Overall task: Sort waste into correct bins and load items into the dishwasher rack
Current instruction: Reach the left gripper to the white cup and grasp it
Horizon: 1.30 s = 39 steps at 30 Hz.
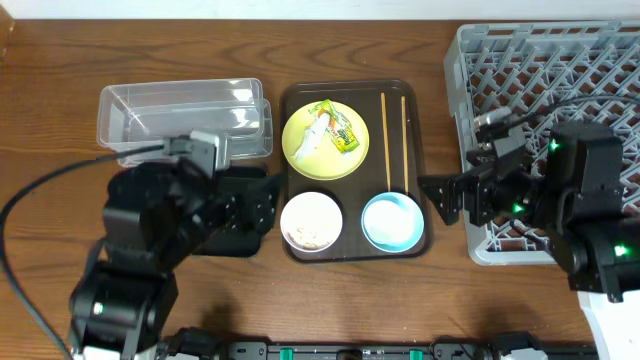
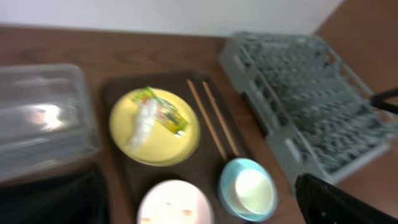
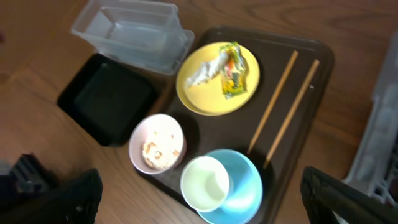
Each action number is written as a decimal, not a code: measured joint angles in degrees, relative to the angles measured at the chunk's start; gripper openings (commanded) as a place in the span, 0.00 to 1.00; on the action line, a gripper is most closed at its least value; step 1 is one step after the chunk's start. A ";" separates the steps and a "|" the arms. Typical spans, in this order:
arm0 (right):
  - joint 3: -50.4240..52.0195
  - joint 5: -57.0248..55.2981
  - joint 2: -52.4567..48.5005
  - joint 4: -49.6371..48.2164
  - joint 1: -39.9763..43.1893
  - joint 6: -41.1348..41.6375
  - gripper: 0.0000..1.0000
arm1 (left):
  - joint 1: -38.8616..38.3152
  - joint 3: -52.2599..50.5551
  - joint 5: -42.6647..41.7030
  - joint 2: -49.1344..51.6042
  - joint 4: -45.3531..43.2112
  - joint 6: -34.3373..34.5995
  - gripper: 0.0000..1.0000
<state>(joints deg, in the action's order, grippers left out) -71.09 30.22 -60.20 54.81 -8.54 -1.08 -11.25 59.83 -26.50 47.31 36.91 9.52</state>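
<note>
I am working remotely at what is looking like a robotics lab bench posing as a kitchen: a grey dishwasher rack [image 1: 560, 80] is sitting directly on a wooden table [image 1: 60, 60], a brown serving tray [image 1: 418, 150] is lying beside it, and a plain white wall [image 2: 186, 12] is running behind.

From above, the left arm [image 1: 165, 225] hides most of the black tray [image 1: 228, 248] toward the table's left edge. The left gripper [image 1: 268, 200] melts into that dark mass, so its spread cannot be read. The dishwasher rack [image 1: 520, 60] at the far right corner runs off the right edge, with its near part under the right arm [image 1: 580, 200]. The left wrist view is blurred throughout. There the clear tub [image 2: 37, 118] is cut by the left edge, the white bowl [image 2: 174, 204] by the bottom, and two dark fingers show.
</note>
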 measured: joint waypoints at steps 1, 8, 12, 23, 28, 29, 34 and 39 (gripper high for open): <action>-0.13 -0.04 -0.24 0.04 0.02 0.26 0.99 | 0.00 0.00 -1.01 0.52 0.17 0.79 1.00; -0.24 -9.79 -2.56 5.31 0.98 9.07 0.88 | -2.60 0.00 -5.97 6.21 1.18 4.24 0.98; -0.24 -13.27 -4.96 7.80 1.03 12.96 0.84 | -9.94 0.02 -3.37 13.09 2.51 5.38 0.86; -0.24 -15.30 -6.54 9.18 1.01 18.08 0.82 | -31.65 0.09 13.20 34.25 -2.71 10.29 0.69; -0.24 -15.26 -6.54 9.44 1.01 18.62 0.82 | -34.40 0.09 17.81 39.32 -5.22 13.18 0.59; -0.24 -15.23 -6.54 9.49 1.01 18.67 0.82 | -34.42 0.09 18.40 40.04 -5.70 13.68 0.57; -0.24 -15.23 -6.54 9.49 1.01 18.71 0.82 | -34.40 0.09 19.34 42.99 -7.08 14.80 0.45; -0.24 -15.23 -6.54 9.49 1.01 18.71 0.83 | -34.42 0.09 18.27 45.20 -9.22 15.41 0.38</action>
<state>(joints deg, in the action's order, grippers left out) -71.33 14.98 -66.74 64.29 -7.53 17.63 -45.67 59.92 -8.23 92.51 27.68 24.93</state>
